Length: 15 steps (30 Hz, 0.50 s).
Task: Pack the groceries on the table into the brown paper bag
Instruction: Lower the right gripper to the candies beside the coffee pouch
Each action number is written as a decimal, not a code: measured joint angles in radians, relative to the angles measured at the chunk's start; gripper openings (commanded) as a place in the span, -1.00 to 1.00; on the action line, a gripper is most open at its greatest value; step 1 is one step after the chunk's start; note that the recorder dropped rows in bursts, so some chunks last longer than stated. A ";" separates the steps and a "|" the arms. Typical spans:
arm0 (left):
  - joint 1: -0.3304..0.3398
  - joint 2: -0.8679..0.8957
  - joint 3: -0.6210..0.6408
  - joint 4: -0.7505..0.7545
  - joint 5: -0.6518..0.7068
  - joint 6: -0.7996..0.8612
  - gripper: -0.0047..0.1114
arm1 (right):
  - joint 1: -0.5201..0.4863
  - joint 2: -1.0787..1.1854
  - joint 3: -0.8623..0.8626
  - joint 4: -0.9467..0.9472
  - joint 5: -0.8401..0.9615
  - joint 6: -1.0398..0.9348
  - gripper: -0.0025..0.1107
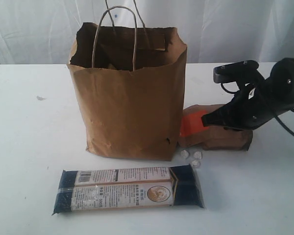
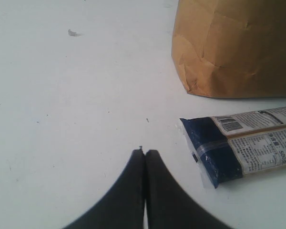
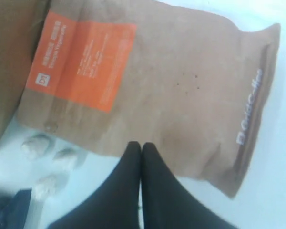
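Note:
The brown paper bag (image 1: pixel 130 93) stands upright in the middle of the white table (image 1: pixel 29 132), its corner also in the left wrist view (image 2: pixel 233 47). A long dark-blue noodle pack (image 1: pixel 130 190) (image 2: pixel 248 145) lies flat in front of it. A brown orange-labelled pouch (image 1: pixel 215 132) (image 3: pixel 152 90) lies to the bag's right, with three tiny wrapped candies (image 1: pixel 192 156) (image 3: pixel 47 160) by its near edge. My right gripper (image 1: pixel 206 119) (image 3: pixel 141 144) hovers shut and empty over the pouch. My left gripper (image 2: pixel 144 151) is shut, empty, over bare table left of the noodle pack.
A small dark speck (image 1: pixel 40 98) (image 2: pixel 74 33) marks the table's left part. A white curtain (image 1: pixel 39 29) hangs behind the table. The bag's twisted cord handles (image 1: pixel 115 34) stick up above its open mouth.

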 measured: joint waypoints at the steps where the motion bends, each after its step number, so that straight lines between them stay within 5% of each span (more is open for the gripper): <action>1: 0.000 0.000 0.000 0.000 0.000 0.000 -0.92 | 0.000 -0.014 0.010 0.000 0.009 -0.005 -0.96; 15: 0.000 0.000 0.000 0.000 0.000 0.000 -0.92 | 0.004 -0.044 0.160 0.000 0.013 -0.040 -0.96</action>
